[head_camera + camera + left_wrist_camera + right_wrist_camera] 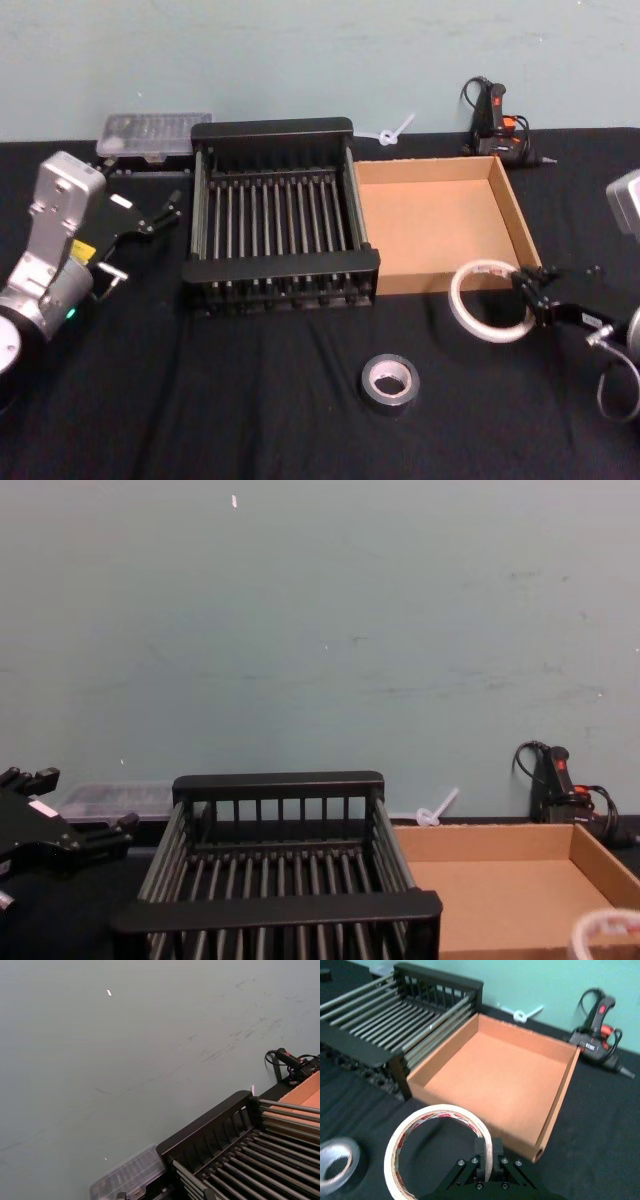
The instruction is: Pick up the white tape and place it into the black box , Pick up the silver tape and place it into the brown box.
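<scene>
My right gripper (525,290) is shut on the white tape (457,300), pinching the ring's band and holding it upright just off the front right corner of the brown box (430,220). In the right wrist view, the white tape (395,1150) with red marks stands up from the gripper (485,1152), with the brown box (495,1070) beyond it. The silver tape (392,402) lies flat on the black cloth in front of the black box (280,268) and the brown box. My left gripper (150,215) is parked open to the left of the black box.
A clear plastic case (155,135) sits behind the black box's left corner. A black and orange glue gun (497,125) and a white plastic tie (395,132) lie at the back by the wall. Open black cloth surrounds the silver tape.
</scene>
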You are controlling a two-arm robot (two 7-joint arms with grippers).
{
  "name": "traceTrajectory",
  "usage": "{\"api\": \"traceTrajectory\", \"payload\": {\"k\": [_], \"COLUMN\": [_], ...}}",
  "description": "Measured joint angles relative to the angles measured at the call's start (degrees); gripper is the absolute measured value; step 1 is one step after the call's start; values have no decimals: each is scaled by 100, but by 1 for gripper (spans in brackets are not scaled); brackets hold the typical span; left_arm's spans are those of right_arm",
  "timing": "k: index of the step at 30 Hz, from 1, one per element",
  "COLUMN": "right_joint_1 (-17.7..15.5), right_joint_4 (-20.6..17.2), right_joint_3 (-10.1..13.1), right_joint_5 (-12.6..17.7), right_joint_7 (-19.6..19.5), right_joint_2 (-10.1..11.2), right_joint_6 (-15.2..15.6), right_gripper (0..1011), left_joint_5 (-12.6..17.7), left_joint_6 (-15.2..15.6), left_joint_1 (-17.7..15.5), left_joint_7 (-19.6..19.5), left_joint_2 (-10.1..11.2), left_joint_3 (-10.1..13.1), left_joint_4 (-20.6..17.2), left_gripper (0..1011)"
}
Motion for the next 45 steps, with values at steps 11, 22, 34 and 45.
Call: {"api": "traceTrajectory", "payload": {"k": [11,22,34,45], "right_joint_1": [731,1591,2378,2791], "right_joint_4": [284,832,1449,1790], "right_joint_3": [-268,-723,-1185,-1494], "right_joint_5": [-190,-504,-833,-990], "right_joint_7": [-17,130,329,481], "right_joint_2": [-261,-615,-1086,-1444], "right_joint_6": [7,-4,-60,-125], "right_gripper": [90,90,90,90], "left_joint_5": [0,0,0,0], "left_joint_6": [0,0,0,0], "left_joint_1": [0,0,0,0], "left_joint_7": [0,0,0,0], "left_joint_2": [0,0,0,0], "left_joint_3": [0,0,0,0], "left_joint_4": [0,0,0,0], "left_gripper": [1001,1001,1001,1001]}}
